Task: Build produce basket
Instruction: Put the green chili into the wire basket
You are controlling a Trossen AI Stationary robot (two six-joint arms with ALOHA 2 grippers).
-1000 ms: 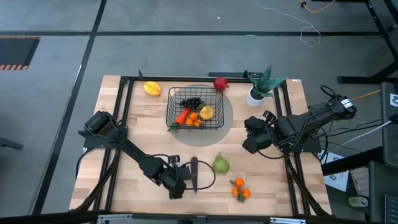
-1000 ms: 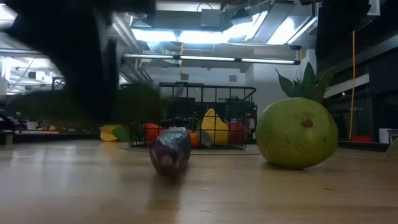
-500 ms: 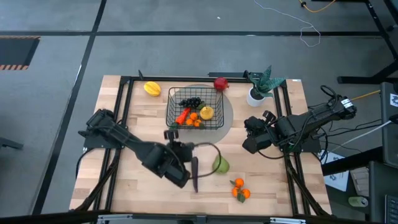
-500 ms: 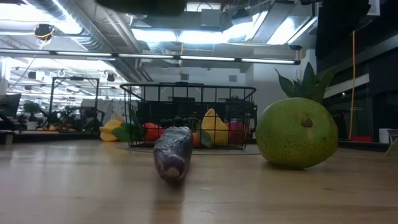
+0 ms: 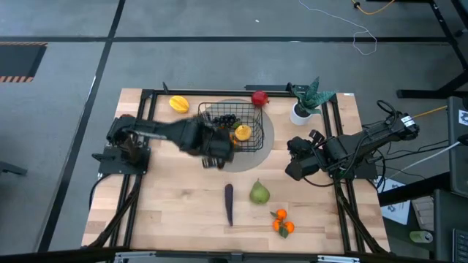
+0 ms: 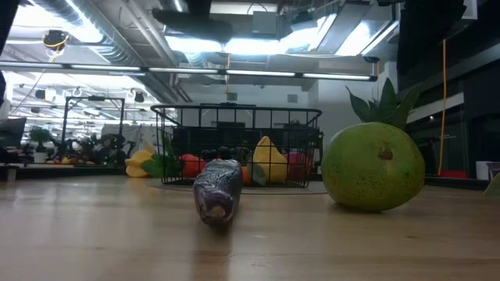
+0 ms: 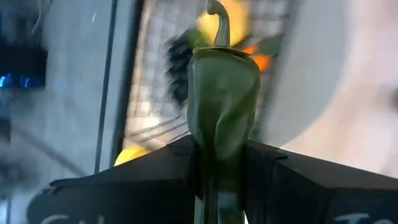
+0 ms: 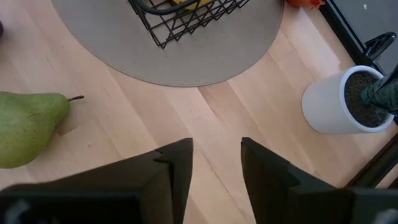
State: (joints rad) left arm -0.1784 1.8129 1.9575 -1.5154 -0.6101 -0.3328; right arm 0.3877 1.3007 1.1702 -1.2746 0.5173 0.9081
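A white-potted green plant stands near the far right corner of the wooden table. A round grey mat lies on the table's far middle part. Black frame rails run along the table's edges. Loose cables trail over the grey floor beyond it.

Left hand covers basket near corner; basket contents blurred in left wrist view.

The left tool has swung from beside the eggplant up to the basket, gripping a green pepper.
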